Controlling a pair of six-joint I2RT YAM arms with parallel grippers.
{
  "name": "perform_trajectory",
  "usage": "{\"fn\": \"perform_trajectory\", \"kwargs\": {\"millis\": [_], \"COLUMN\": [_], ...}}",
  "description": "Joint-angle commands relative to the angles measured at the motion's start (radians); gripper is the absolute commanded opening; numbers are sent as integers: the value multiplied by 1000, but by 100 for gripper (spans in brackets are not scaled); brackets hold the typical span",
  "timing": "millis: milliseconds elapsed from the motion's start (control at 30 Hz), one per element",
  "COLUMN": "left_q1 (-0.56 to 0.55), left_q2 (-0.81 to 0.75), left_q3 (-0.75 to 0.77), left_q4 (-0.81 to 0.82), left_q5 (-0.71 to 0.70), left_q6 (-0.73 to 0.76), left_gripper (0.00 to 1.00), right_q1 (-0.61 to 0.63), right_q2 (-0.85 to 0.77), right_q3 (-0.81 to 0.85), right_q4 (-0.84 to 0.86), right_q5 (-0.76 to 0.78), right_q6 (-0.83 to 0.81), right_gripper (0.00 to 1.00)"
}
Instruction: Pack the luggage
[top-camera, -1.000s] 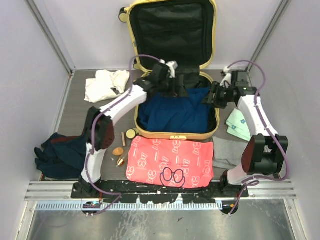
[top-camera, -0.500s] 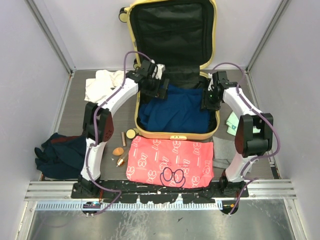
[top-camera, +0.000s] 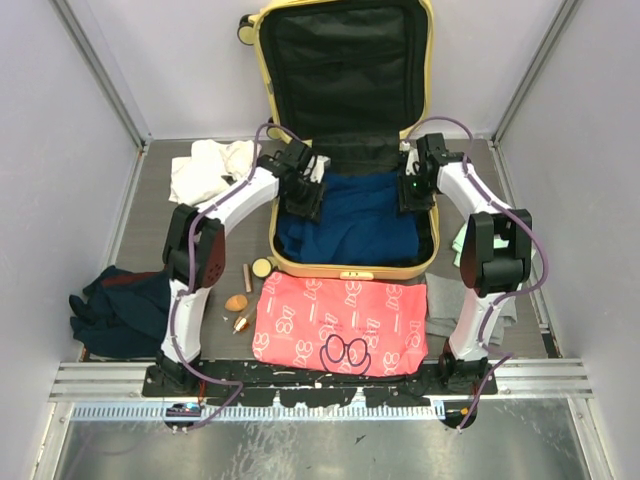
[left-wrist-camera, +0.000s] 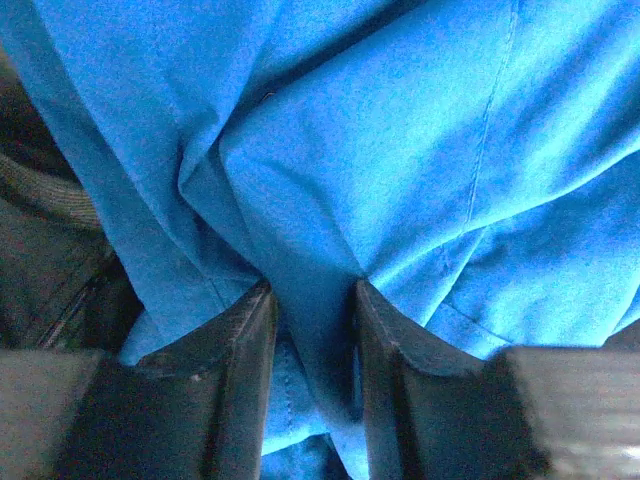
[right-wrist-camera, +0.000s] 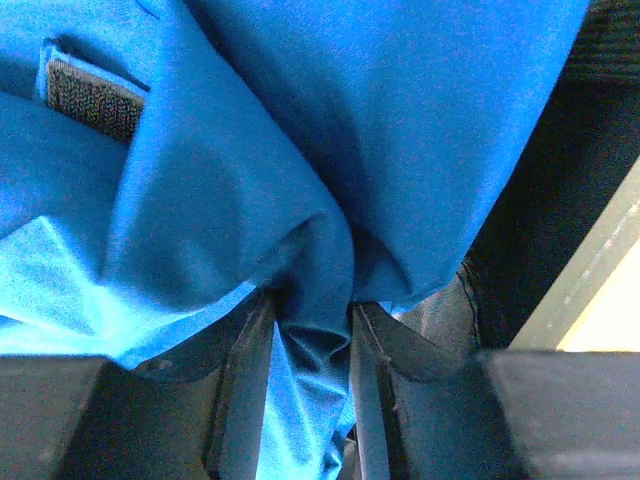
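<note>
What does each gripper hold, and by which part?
A fold of the blue garment each: left gripper at its far-left side, right gripper at its far-right side.

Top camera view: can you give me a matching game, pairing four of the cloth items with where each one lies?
Things: 1 bright blue garment; 2 coral-red patterned cloth; 3 crumpled cream cloth; 4 dark navy garment.
Places: A table's near-left part; B inside the open pale-yellow hard-shell luggage; C left of the luggage, at the back; D just in front of the luggage.
Pairs: 1-B, 2-D, 3-C, 4-A.
</note>
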Motion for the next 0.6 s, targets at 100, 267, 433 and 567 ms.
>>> {"fn": "perform_trajectory", "kwargs": {"millis": [100,267,433,567], "left_q1": [58,72,94,104], "left_q2": [-81,-278,-542,-753], "left_q3": [120,12,-244,-445], "left_q4": [-149,-105,-53,-8], "left_q5": [-10,38,63,63], "left_q6": [-3,21,-85,-164], "left_gripper": [71,96,98,98], "right_q1": [-8,-31,-61,-107], "right_q2": [-49,-208,-447,-626], "right_q3": [94,115,-23,-159], "right_q4": [-89,-140,-139,-154], "right_q5": [-105,-194,-191,-227], "right_q6": [-111,-91,-11,74], "right_gripper": [58,84,100,100]}}
